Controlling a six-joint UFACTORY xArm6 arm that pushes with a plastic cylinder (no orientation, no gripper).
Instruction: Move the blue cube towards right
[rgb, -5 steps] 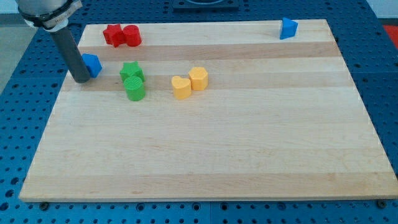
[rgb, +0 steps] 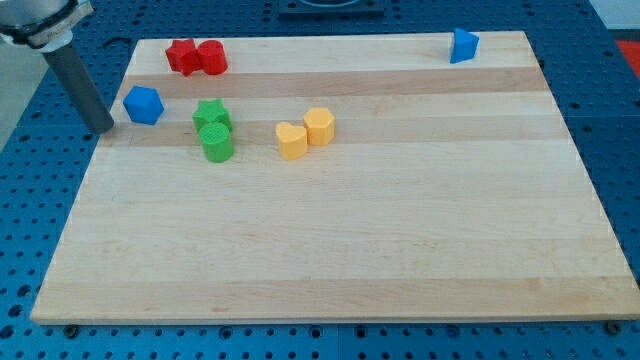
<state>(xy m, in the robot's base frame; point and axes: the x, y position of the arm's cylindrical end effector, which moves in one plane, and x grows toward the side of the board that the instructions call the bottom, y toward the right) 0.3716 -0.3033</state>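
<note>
Nearest, bare wooden board (rgb: 330, 260). Further up, yellow pair (rgb: 305, 133) and green pair (rgb: 213, 130) mid-left. Beyond these, blue cube (rgb: 143, 104) near the left edge, close by the green pair. My tip (rgb: 102, 127) just left of the cube, apart from it, touching nothing, holding nothing. Far edge: red pair (rgb: 196, 56), another blue block (rgb: 463, 45). Judged barely begun: whole rightward push left, green pair possibly in the way.
</note>
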